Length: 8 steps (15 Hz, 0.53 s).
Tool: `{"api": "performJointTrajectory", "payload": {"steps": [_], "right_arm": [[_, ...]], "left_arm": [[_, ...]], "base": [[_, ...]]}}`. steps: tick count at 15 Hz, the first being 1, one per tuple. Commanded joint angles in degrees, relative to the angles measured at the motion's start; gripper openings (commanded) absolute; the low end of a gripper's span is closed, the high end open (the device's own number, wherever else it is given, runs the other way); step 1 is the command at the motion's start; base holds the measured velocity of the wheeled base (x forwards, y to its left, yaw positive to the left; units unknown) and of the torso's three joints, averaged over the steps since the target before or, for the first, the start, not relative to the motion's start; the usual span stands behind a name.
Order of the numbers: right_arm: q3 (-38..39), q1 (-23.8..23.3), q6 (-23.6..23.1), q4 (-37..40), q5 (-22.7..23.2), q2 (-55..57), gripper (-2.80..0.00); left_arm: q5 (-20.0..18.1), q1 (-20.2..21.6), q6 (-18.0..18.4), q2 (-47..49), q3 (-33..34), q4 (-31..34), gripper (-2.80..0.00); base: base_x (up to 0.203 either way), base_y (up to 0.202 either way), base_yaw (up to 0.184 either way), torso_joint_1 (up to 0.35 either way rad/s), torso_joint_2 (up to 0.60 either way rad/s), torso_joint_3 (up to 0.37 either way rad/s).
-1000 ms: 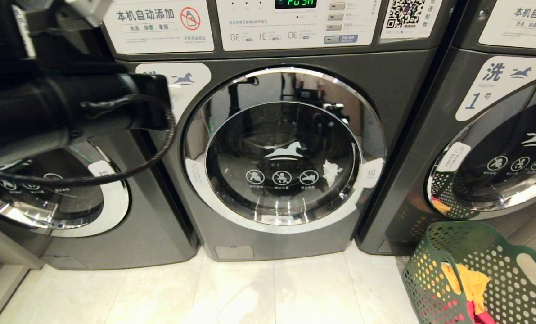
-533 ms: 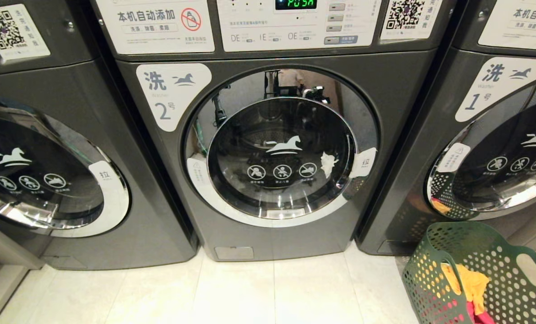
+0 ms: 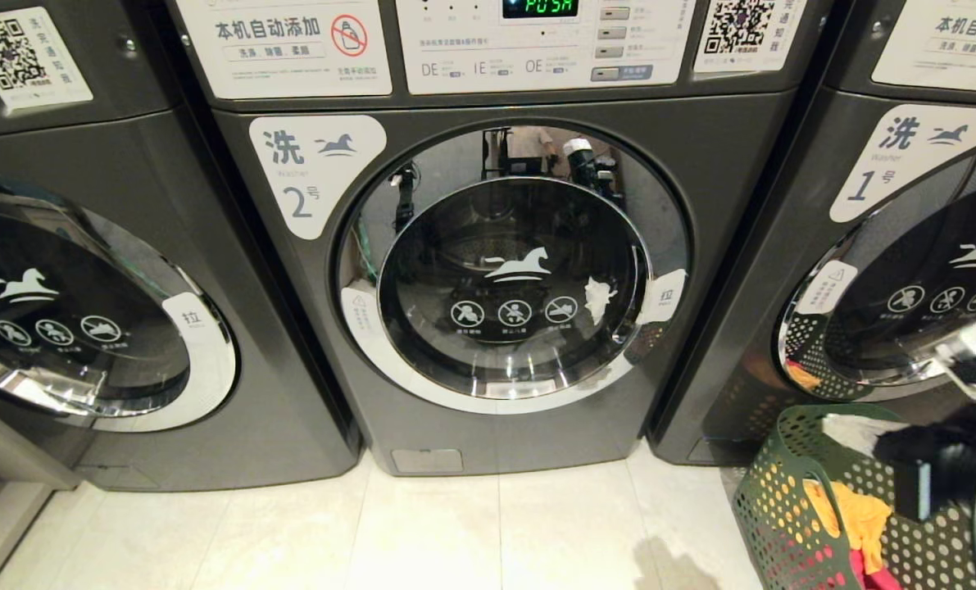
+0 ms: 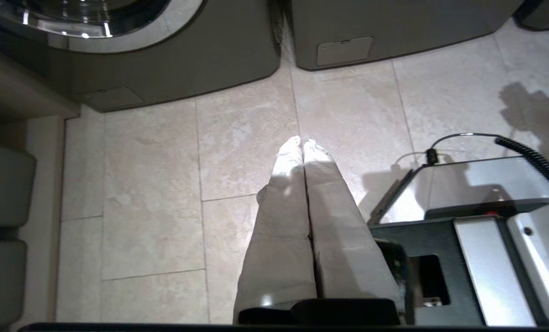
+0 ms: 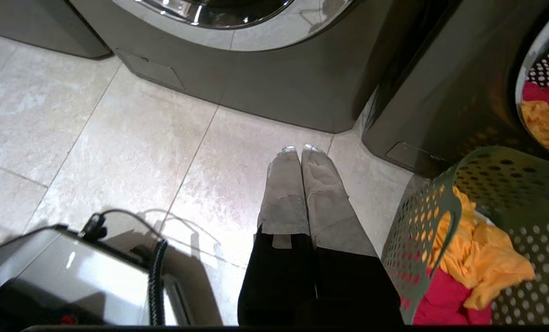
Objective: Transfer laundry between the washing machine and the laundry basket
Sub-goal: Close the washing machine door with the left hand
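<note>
Right gripper [image 5: 300, 148], fingers pressed together and empty, is hanging over the floor just beside the laundry basket [image 5: 433, 210] holding the yellow and red laundry [image 5: 484, 258], so it should be pulling the door open before dipping in, washing machine [image 3: 455, 106] door being shut.

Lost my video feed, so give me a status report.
Left gripper and right gripper shut, empty, over the floor. Washing machine door closed. Laundry in laundry basket. Nothing in the way.
</note>
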Motion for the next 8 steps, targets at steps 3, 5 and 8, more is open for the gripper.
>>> {"api": "performJointTrajectory", "payload": {"steps": [3, 5, 8], "right_arm": [[-1.2, 0.16, 0.13, -23.05, -0.37, 24.77, -2.8], [-3.63, 0.34, 0.27, -32.67, -0.35, 33.19, -2.8], [-11.07, 1.16, 0.62, -41.8, 0.06, 41.27, -2.8]], "left_arm": [[-4.19, 4.86, -2.13, -4.61, 2.86, -0.88, -2.8], [-2.7, 4.86, -2.39, -4.61, 6.33, -6.8, -2.8], [1.67, 6.54, -2.35, -4.43, 13.19, -18.21, -2.8]], "base": [[0.0, 0.0, 0.0, 0.0, 0.0, 0.0], [0.0, 0.0, 0.0, 0.0, 0.0, 0.0], [0.0, 0.0, 0.0, 0.0, 0.0, 0.0]]}}
